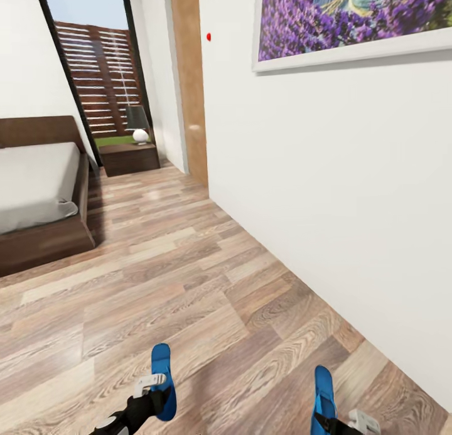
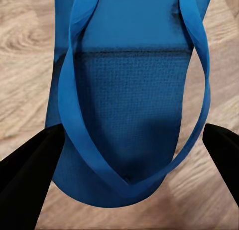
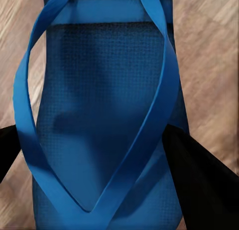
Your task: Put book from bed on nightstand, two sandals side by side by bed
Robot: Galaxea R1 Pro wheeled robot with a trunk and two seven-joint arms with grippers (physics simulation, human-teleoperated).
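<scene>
gripping plain blue sandals — left hand [image 1: 152,386] one [image 1: 162,378], right hand [image 1: 339,420] another [image 1: 324,397].

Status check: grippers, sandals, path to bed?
Left gripper and right gripper each carry a blue sandal. Bed ahead left, nightstand beyond. Wood floor between, white wall close on the right.

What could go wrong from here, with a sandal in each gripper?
1. Each sandal looks pinched by its straps only, so either may slip out while driving.
2. The white wall runs close along the right arm's side; the right gripper could clip it.
3. The bed is close, so the carry is short.
</scene>
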